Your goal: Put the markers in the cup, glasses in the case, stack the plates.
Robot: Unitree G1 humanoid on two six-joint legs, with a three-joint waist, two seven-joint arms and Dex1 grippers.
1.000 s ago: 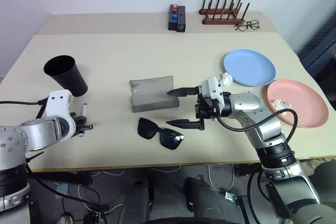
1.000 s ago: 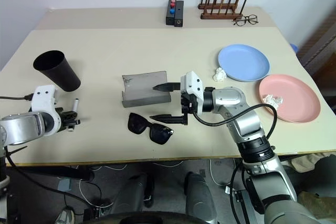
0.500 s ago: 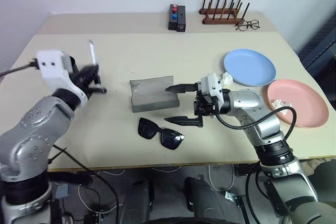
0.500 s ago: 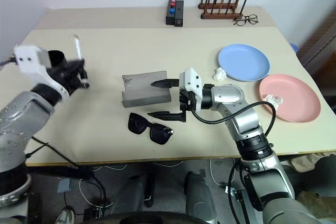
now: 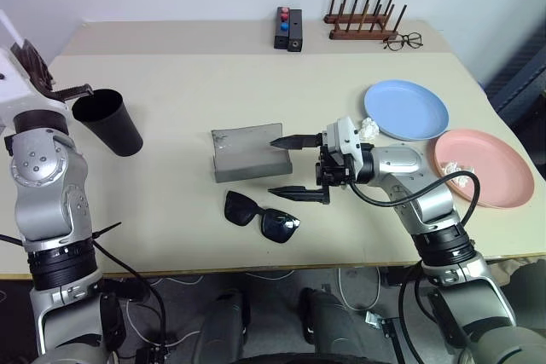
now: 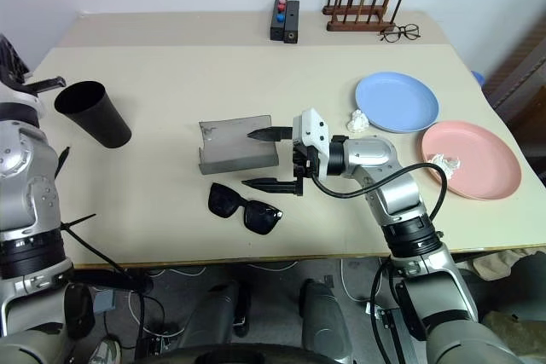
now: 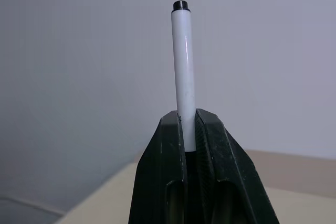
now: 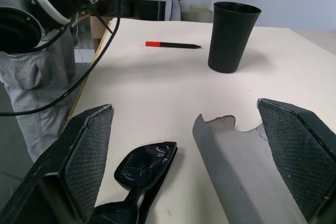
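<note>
My left gripper is shut on the white-capped marker, which stands up out of the fingers; the hand is raised at the table's left edge, just left of the black cup. The red-banded marker lies on the table in front of the cup. My right gripper is open and level, with nothing in it, between the open grey case and the black sunglasses. The blue plate and the pink plate lie side by side at the right.
White crumpled paper lies beside the blue plate and another piece on the pink one. At the back stand a wooden peg rack, clear spectacles and a black box with coloured buttons.
My left arm has lifted the white-capped marker from the front left of the table up beside the cup, and the gripper has turned upward. The right arm has kept still.
</note>
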